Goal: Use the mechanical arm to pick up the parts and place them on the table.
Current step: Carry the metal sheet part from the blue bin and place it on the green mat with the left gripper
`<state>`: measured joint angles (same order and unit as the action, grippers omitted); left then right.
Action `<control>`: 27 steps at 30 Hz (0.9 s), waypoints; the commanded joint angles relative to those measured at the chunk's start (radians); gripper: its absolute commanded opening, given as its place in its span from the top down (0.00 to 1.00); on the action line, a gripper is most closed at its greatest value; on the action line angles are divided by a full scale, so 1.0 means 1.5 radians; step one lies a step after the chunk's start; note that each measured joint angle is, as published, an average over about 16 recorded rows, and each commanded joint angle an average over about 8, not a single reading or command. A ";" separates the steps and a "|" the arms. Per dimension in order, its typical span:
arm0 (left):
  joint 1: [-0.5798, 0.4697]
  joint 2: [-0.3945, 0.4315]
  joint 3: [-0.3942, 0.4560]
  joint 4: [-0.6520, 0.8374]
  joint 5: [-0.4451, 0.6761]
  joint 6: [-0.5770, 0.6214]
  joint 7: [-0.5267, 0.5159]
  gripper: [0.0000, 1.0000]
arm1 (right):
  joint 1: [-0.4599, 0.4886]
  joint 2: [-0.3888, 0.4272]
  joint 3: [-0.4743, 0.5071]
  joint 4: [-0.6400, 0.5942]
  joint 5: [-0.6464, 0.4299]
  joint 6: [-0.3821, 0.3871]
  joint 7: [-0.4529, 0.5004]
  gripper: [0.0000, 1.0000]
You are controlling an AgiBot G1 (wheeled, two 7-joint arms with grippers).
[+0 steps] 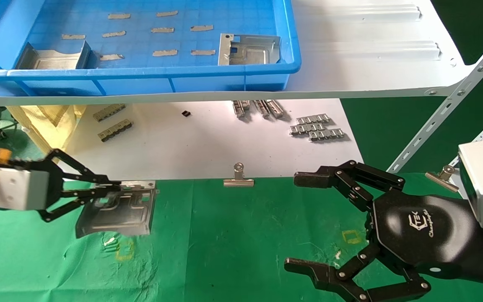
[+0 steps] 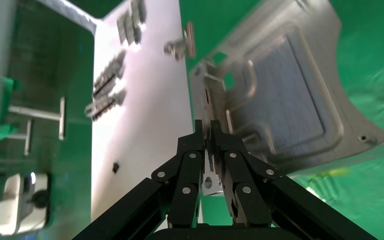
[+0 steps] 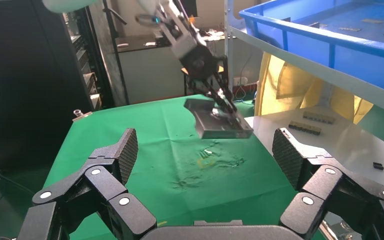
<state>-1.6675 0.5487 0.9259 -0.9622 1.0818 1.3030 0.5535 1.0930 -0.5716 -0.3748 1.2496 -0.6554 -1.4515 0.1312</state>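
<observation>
My left gripper (image 1: 113, 186) is shut on the edge of a silvery stamped part (image 1: 118, 209). It holds the part tilted, a little above the green table (image 1: 245, 235), over a small yellow square outline (image 1: 125, 250). In the left wrist view the fingertips (image 2: 206, 127) pinch the part's (image 2: 285, 100) bent edge. The right wrist view shows that part (image 3: 220, 125) farther off. My right gripper (image 1: 300, 221) is open and empty over the table's right side (image 3: 206, 152). Two more parts lie in the blue bin, one at the right (image 1: 247, 49) and one at the left (image 1: 55, 58).
The blue bin (image 1: 141, 79) stands on a white shelf (image 1: 371, 50) above the work area. Its slanted leg (image 1: 447, 113) is near my right arm. A white sheet (image 1: 208, 142) carries grey ridged strips (image 1: 317, 128). A binder clip (image 1: 238, 178) sits at its front edge.
</observation>
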 commanded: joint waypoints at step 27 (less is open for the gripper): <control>0.265 -0.010 -0.047 0.033 -0.137 -0.163 0.277 0.00 | 0.000 0.000 0.000 0.000 0.000 0.000 0.000 0.00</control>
<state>-1.2817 0.5297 0.8595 -0.9124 0.8771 1.0786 0.9410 1.0931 -0.5716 -0.3749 1.2496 -0.6553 -1.4514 0.1311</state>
